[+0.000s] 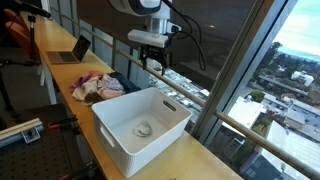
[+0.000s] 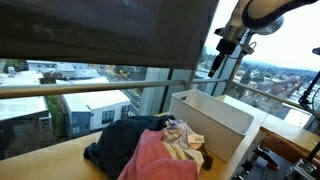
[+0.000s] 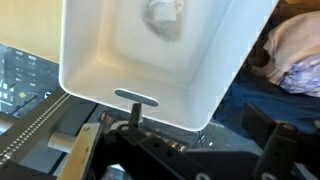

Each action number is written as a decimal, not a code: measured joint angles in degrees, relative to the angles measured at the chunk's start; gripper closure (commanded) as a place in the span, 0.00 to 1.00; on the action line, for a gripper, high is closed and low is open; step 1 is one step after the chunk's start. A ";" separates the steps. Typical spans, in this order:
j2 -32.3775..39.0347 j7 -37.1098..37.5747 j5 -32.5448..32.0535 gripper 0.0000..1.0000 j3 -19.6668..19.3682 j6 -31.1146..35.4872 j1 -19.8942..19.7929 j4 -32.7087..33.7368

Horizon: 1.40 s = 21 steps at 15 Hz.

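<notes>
**A:** Is any writing coming through anywhere?

**B:** Nothing is reading clearly. The laptop [image 1: 75, 50] is sitting far back on the tabletop [image 1: 58, 72], too small for a brand to show.

**A:** How many things are you counting?

**B:** I am counting one white bin [image 1: 140, 148], one crumpled pale cloth [image 1: 144, 128] lying inside it, one laptop and one heap of clothes [image 2: 150, 150] lying just beside the bin. In the heap I am making out four pieces: a dark blue one, a pink one, a cream one and a blotchy lavender one. I cannot tell whether more are lying underneath.

**A:** And the tool?

**B:** The tool [image 1: 150, 64] is hanging above the bin's far rim, apart from it. Its fingers [image 3: 282, 150] are standing spread wide and pinching nothing.

**A:** Where is the bin sitting?

**B:** It is resting on the wooden tabletop beside the window [image 1: 240, 70], and the cloth is lying near the middle of its floor.

**A:** What is getting cut off?

**B:** In the wrist view the bin is running off the top edge, so only part of the cloth is showing, and the heap is being clipped at the right. The arm [image 2: 270, 10] is being cropped at the top in both exterior views
</notes>
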 measured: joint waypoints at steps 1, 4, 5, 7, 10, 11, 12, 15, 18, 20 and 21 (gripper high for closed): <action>0.35 -0.36 0.00 0.00 -0.38 1.15 -0.50 0.00; 3.02 -0.84 -0.01 0.00 -1.19 4.02 -1.71 -0.01; 4.36 -0.84 -0.03 0.00 -1.34 5.05 -1.93 -0.12; 7.33 -0.84 -0.09 0.00 -1.37 7.16 -2.14 -0.67; 12.81 -0.84 -0.31 0.00 -1.43 10.18 -2.19 -1.08; 14.55 -0.84 -0.40 0.00 -1.46 10.88 -2.23 -1.04; 16.28 -0.84 -0.50 0.00 -1.50 11.54 -2.29 -0.97; 20.97 -0.82 -1.13 0.00 -1.59 12.46 -2.41 -0.28; 25.26 -0.77 -2.39 0.00 -1.82 12.60 -2.41 1.36; 28.13 -0.63 -3.25 0.00 -2.16 12.60 -2.42 3.27; 29.53 -0.54 -3.73 0.25 -2.36 12.60 -2.43 4.30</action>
